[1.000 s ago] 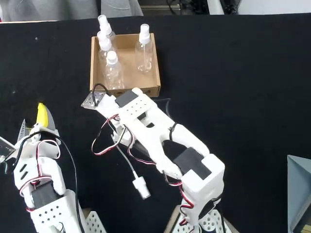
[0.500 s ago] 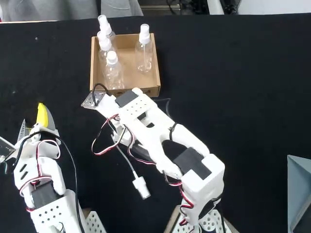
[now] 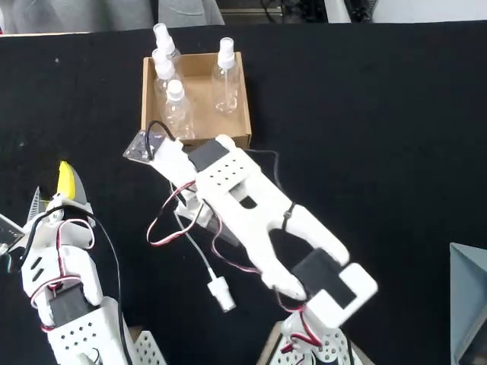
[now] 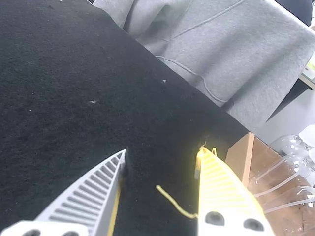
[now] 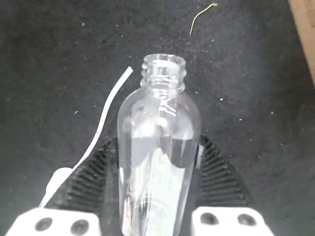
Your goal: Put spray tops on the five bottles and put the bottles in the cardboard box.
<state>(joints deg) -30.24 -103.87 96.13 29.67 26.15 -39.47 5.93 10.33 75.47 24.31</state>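
Observation:
A clear bottle [image 5: 157,147] with an open neck and no top lies on its side between the black fingers [image 5: 216,172] of my right gripper [image 5: 157,142], which is shut on it. The loose spray top [image 3: 221,293] lies on the black table with its white tube [image 5: 112,101] running beside the bottle. My right arm [image 3: 243,205] stretches over that spot, just in front of the cardboard box [image 3: 202,91]. Several capped bottles [image 3: 176,106] are in the box. My left gripper [image 3: 52,194] is open at the near left, yellow finger [image 4: 221,191] and grey finger [image 4: 88,196] apart, with nothing between them.
A grey angular object [image 3: 468,296] sits at the table's right edge. Grey fabric [image 4: 221,49] hangs beyond the far edge. The box corner [image 4: 241,152] shows past the yellow finger. A yellow thread [image 4: 172,201] lies on the cloth.
My right arm has shifted: its wrist moved slightly toward the box and its elbow swung to the right. The left arm and the spray top have stayed put.

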